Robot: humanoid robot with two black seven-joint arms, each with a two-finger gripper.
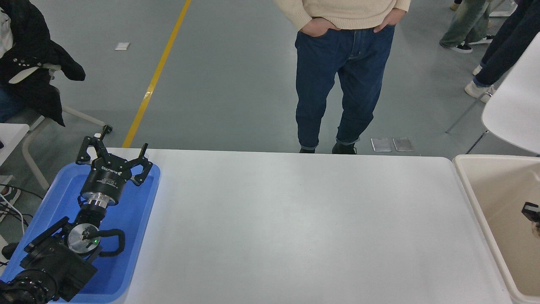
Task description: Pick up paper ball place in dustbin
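Observation:
The dustbin (485,157) is a large beige bin with a cream rim, standing off the table's right end and cut by the picture's right edge. A small black part of my right gripper (531,210) shows at the right edge, over the inside of the dustbin. A tiny tan-brown scrap (537,230) shows just below it at the edge; I cannot tell whether it is the paper ball. No paper ball lies on the white table (303,228). My left gripper (120,145) is open and empty, parked over the blue tray at the lower left.
A shallow blue tray (139,211) lies at the table's left end under the left arm. A person in a cream sweater and blue jeans (337,80) stands at the far edge, hands in pockets. A white chair (514,109) stands at the far right.

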